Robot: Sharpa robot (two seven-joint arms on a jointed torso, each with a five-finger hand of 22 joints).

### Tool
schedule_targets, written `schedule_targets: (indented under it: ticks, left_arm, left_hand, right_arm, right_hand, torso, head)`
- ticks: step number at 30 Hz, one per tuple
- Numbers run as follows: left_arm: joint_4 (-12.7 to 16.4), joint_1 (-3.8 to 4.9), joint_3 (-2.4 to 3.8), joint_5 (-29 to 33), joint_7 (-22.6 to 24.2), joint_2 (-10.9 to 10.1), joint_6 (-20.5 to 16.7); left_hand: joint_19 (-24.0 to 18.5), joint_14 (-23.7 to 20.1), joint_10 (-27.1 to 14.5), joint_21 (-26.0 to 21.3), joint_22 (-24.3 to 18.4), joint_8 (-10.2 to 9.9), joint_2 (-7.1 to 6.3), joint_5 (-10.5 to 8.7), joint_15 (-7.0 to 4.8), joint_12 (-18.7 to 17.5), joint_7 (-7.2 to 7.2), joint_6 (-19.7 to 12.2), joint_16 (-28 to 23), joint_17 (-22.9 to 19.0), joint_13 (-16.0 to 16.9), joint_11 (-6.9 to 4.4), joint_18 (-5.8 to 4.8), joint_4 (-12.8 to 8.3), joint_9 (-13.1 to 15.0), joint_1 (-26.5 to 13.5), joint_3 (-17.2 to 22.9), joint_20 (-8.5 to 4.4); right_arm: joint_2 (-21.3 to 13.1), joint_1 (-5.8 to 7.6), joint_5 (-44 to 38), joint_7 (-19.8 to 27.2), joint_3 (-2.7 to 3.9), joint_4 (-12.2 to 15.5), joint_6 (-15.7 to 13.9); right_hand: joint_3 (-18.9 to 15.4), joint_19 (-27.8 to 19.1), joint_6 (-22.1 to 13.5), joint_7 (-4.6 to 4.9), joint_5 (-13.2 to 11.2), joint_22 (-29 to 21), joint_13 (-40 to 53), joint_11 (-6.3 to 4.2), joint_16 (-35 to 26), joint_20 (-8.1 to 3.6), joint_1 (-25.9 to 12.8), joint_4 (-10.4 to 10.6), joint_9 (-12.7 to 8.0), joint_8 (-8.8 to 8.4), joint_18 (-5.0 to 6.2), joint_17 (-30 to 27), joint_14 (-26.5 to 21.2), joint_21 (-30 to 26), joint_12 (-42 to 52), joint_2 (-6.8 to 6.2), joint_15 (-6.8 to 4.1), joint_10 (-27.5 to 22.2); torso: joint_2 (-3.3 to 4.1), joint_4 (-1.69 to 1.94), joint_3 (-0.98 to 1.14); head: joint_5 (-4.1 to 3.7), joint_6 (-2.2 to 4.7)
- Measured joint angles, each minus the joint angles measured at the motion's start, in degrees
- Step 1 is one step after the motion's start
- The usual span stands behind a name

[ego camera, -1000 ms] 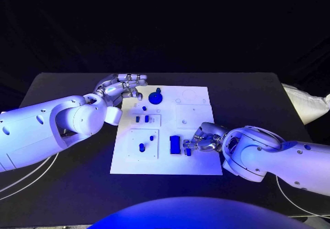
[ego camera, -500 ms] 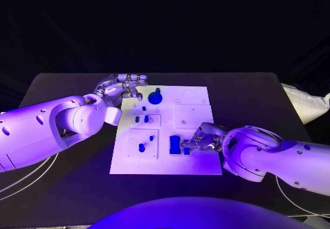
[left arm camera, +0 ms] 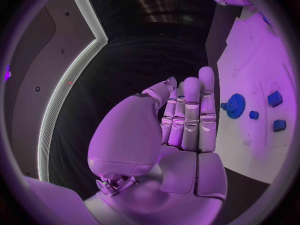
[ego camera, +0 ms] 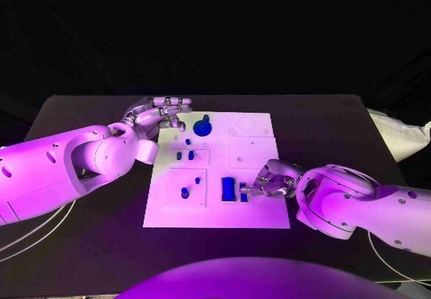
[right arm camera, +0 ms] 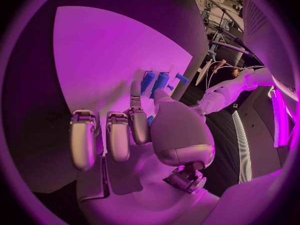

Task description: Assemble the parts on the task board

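Black table (ego camera: pixel 332 124) carrying the white task board (ego camera: pixel 256 215) at centre. Left hand (ego camera: pixel 160 114), fingers straight and together, empty, at the board's far left corner beside the blue gear (ego camera: pixel 203 128). Right hand (ego camera: pixel 268 182) touches a small blue part (ego camera: pixel 243 196) beside the rectangular blue block (ego camera: pixel 228 189); whether it holds it cannot be told.

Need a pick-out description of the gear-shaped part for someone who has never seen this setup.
Start at the white task board in the middle of the black table, and go to its far edge, near the left hand. The gear lies there, just off that hand's fingertips. It is the one round, toothed blue disc; the other blue parts are small pegs or rectangular blocks.
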Motion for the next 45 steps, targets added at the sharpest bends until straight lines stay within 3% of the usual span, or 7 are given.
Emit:
schedule_targets:
  ticks: [5, 9, 26, 45]
  left_arm:
    - [-0.1, 0.00, 0.00, 0.0, 0.0, -0.1, 0.0]
    - [-0.1, 0.00, 0.00, 0.0, 0.0, 0.0, 0.0]
    - [-0.2, 0.00, -0.07, -0.4, -0.1, 0.0, 0.0]
    - [-0.2, 0.00, -0.09, -0.5, -0.3, 0.0, 0.0]
  left_hand:
    - [0.0, 0.0, 0.0, 0.0, 0.0, 0.0, 0.00, 0.00, 0.00, 0.0, 0.00, 0.0, 0.0, 0.0, 0.0, 0.00, 0.00, 0.0, 0.0, 0.0, 0.0, 0.00]
    - [0.0, 0.0, 0.0, 0.0, 0.0, 0.0, 0.00, 0.00, 0.00, 0.0, 0.00, 0.0, 0.0, 0.0, 0.0, 0.00, 0.00, 0.0, 0.0, 0.0, 0.0, 0.00]
    - [0.0, 0.0, 0.0, 0.0, 0.0, 0.0, 0.00, 0.00, 0.01, 0.2, 0.00, 0.0, 0.0, -0.1, 0.0, 0.00, 0.00, -0.2, 0.0, 0.0, 0.2, 0.00]
    - [0.0, 0.0, 0.0, 0.0, 0.0, 0.0, 0.00, 0.00, 0.01, 0.2, 0.00, 0.0, 0.0, -0.1, 0.0, -0.01, 0.00, -0.2, 0.0, 0.0, 0.2, 0.00]
  right_arm:
    - [-0.8, 0.00, -0.1, 1.4, 0.00, 0.2, 0.8]
    - [-0.7, -0.04, -0.2, 2.4, -0.01, 0.3, 1.6]
    - [0.4, -0.46, -0.9, 3.7, -0.01, -0.1, 3.0]
    - [1.3, -0.52, -1.0, 3.3, -0.02, -2.3, 2.2]
  right_hand:
    - [0.3, 0.0, -0.6, 0.17, -1.0, 0.0, 0.1, 0.00, 0.0, 0.00, 5.8, -4.1, 0.0, 0.00, 0.00, 0.0, 0.0, 0.0, -0.9, -0.38, 0.00, 0.0]
    - [0.4, 0.0, -0.6, 0.23, -1.7, 0.0, 0.2, 0.02, 0.0, 0.00, 7.5, -5.6, 0.0, 0.00, 0.00, 0.0, 0.0, 0.0, -1.1, -0.38, 0.00, 0.0]
    - [0.3, 0.0, -0.6, 0.23, -1.7, 0.0, 0.2, 0.13, 0.0, 0.00, 7.8, -5.5, 0.0, 0.00, 0.00, 0.0, 0.0, 0.0, -1.2, 0.23, 0.01, -0.1]
    - [-0.9, 0.0, -0.6, 0.23, 0.6, 0.0, 1.9, 0.23, 0.0, 0.01, 5.8, -4.3, 0.0, -0.01, 0.00, 0.0, 0.0, 0.0, -0.8, 3.32, 0.01, -0.2]
  torso:
    - [0.00, -0.03, 0.01]
    - [0.00, -0.08, 0.03]
    - [-0.01, 0.03, -0.03]
    - [0.00, 0.07, -0.03]
  head:
    - [0.02, 0.04]
    - [-0.10, 0.10]
    - [-0.18, 0.25]
    - [-0.18, -0.03]
